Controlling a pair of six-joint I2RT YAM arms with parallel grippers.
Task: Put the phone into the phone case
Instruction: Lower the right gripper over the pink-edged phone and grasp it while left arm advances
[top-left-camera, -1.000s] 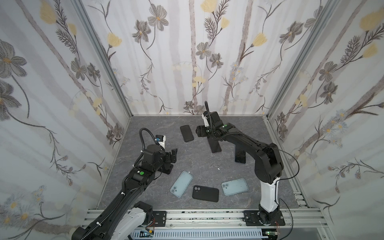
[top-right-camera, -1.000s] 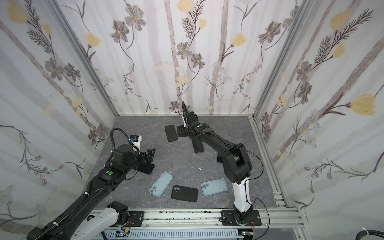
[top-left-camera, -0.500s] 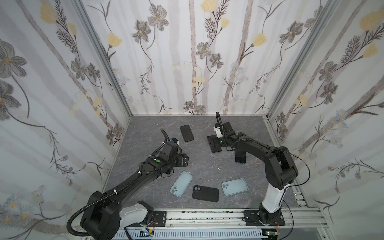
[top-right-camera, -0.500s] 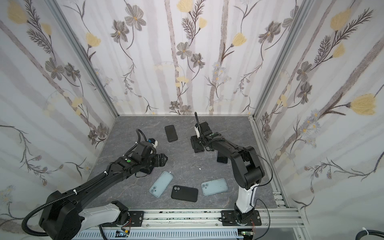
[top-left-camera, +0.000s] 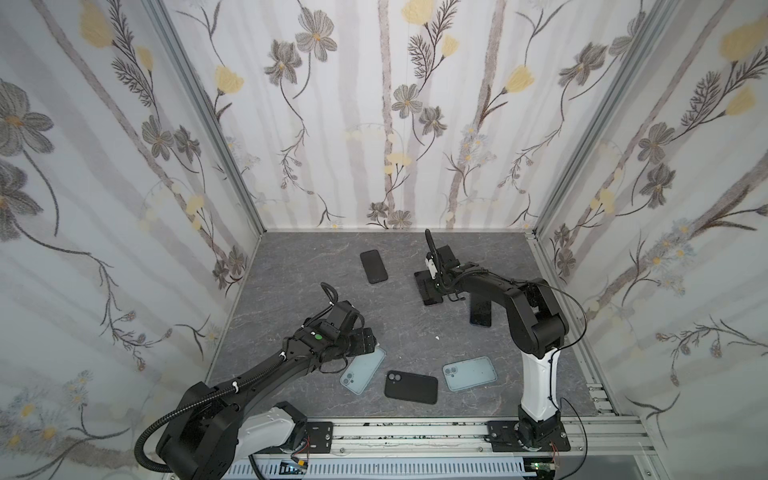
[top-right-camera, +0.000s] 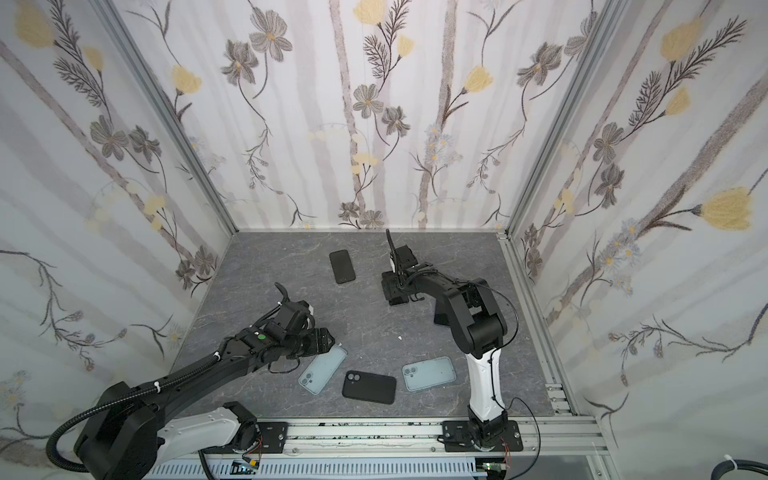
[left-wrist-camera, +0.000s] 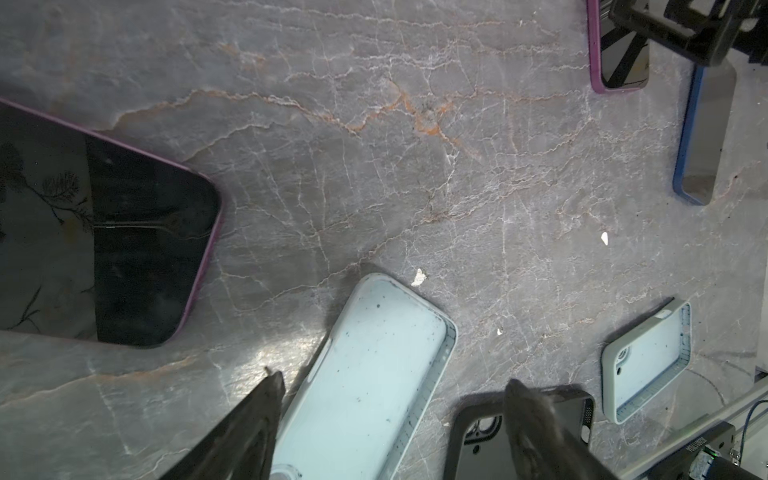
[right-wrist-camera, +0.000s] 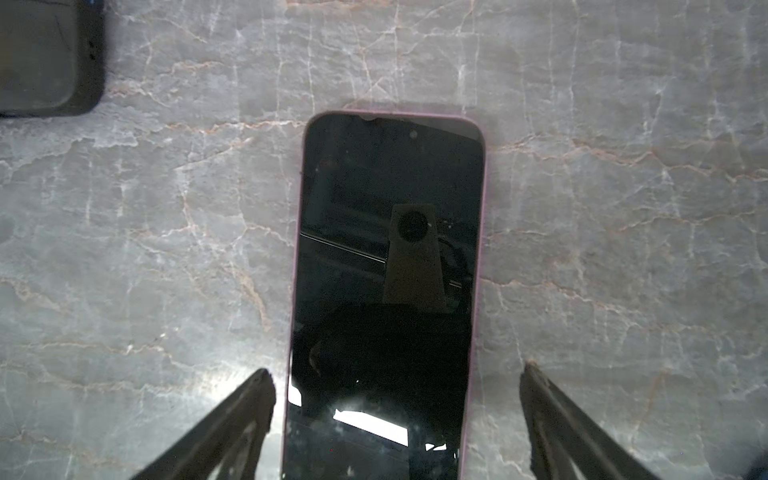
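On the grey marble-patterned tabletop (top-left-camera: 307, 266), a dark-screened phone with a pink rim (right-wrist-camera: 386, 249) lay flat, screen up. It sat right of centre in both top views, where the right gripper (right-wrist-camera: 397, 369) covered most of it. The right wrist view showed this gripper released. Its two fingers (right-wrist-camera: 249, 415) stood wide of the phone's long edges, one on each side, with bare tabletop between each finger and the phone.

Near the lower centre of both top views, the left gripper (left-wrist-camera: 392, 378) hung over one end of a pale blue rectangular phone case (top-left-camera: 363, 370), which lay open side up. This gripper was likewise released and grasped nothing. One finger (left-wrist-camera: 262, 415) stood just beside the case's long edge; the other stood over a black phone case (top-left-camera: 410, 386) lying nearby. A second pale blue phone case (top-left-camera: 469, 373) lay to the right of the black one. The pink-rimmed phone and the case under the left gripper were well apart.

A dark-screened phone with a black rim (top-left-camera: 373, 266) lay in the upper centre of the tabletop. A blue-rimmed phone (top-left-camera: 480, 311) lay to the lower right of the right gripper.
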